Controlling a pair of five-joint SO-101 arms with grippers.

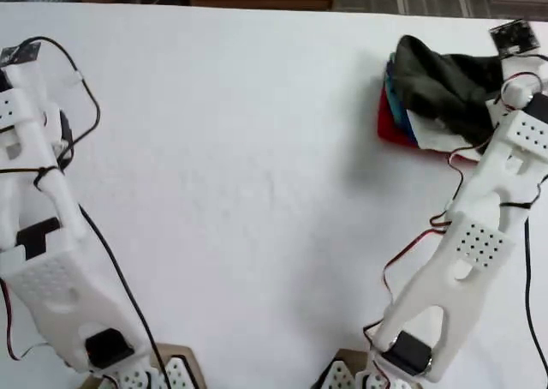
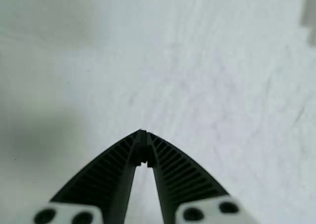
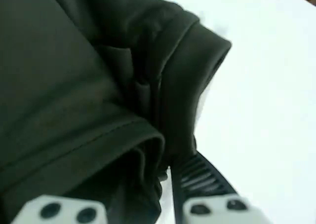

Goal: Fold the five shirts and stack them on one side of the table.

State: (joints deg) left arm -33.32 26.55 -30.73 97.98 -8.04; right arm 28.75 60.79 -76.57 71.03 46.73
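Over at the far right side of the white tabletop (image 1: 257, 149) sits a pile of shirts, with a red shirt (image 1: 390, 125) at the bottom, a strip of blue cloth (image 1: 408, 125) and a white layer (image 1: 432, 132) above it, and a dark shirt (image 1: 445, 80) lying rumpled on top. The right pincer (image 3: 170, 172) is at this pile and is clenched on a fold of the dark shirt. One ribbed finger (image 3: 202, 179) shows beside the cloth, while the other is covered by the fabric. The left pincer (image 2: 142, 137) hangs above bare tabletop on the left side, well apart from the pile, with its two black ribbed fingers pressed together at the tips and nothing between them.
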